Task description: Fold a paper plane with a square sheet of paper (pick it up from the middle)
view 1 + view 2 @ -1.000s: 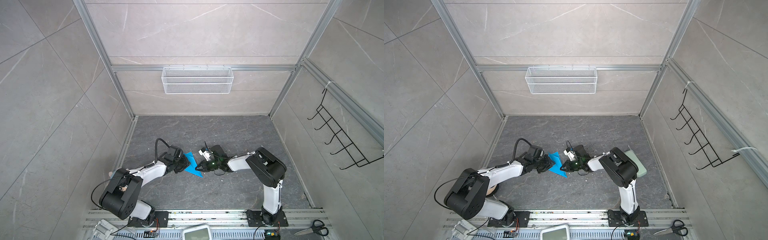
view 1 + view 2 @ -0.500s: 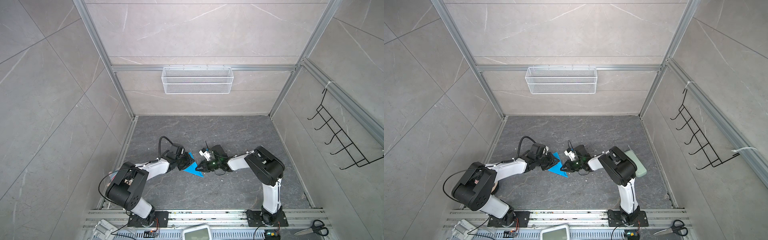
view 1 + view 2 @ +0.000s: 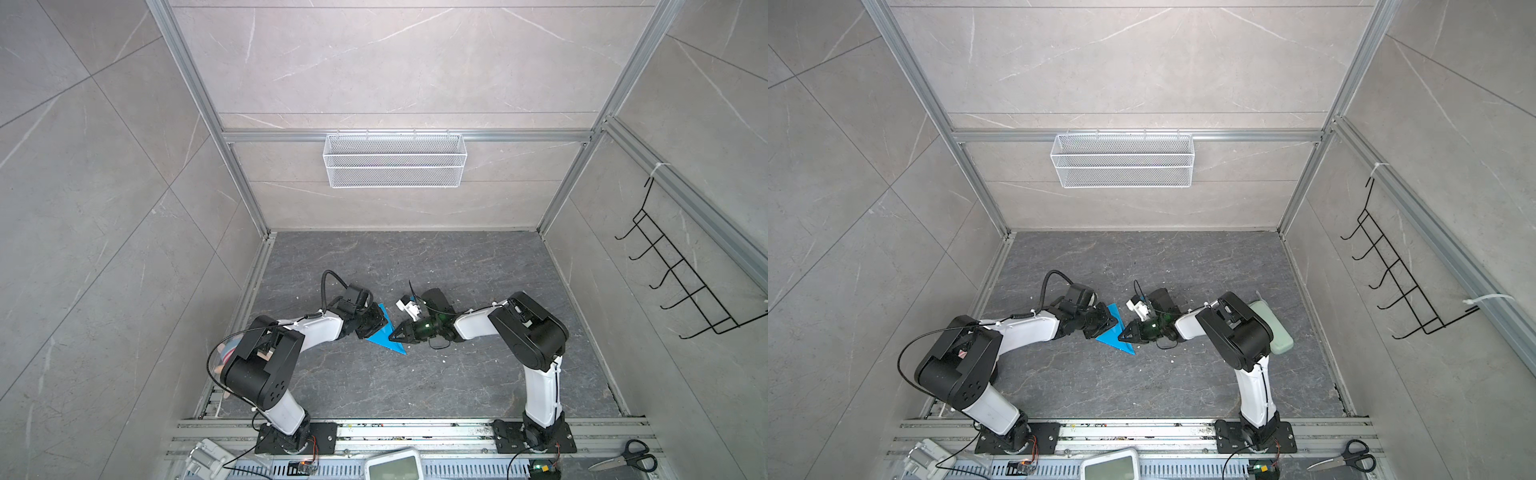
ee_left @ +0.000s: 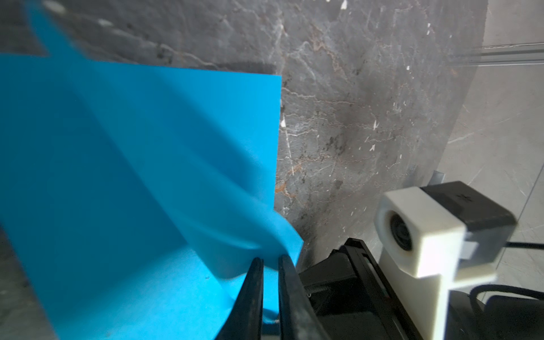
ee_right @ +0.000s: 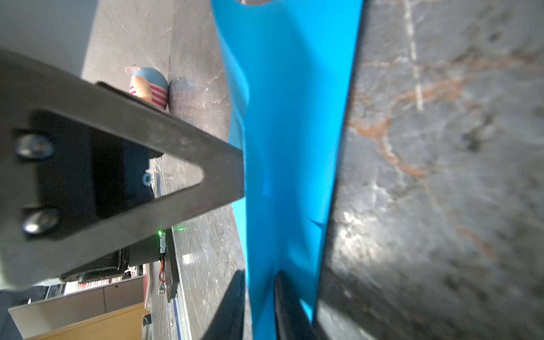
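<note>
Evidently mid-fold: fingers of the left gripper pinch a flap of the sky-blue folded paper sheet, while the right gripper straddles its ridge, clamped or loose I cannot tell. It lies midway on the grey stone desk, a flat triangle in both top views, its curl visible only from the wrists; next, that flap probably needs creasing down

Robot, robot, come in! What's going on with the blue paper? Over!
Left hand pinching a raised flap of blue paper. Right hand straddling the same flap, grip unclear. Paper only partly folded. Nothing blocking.
</note>
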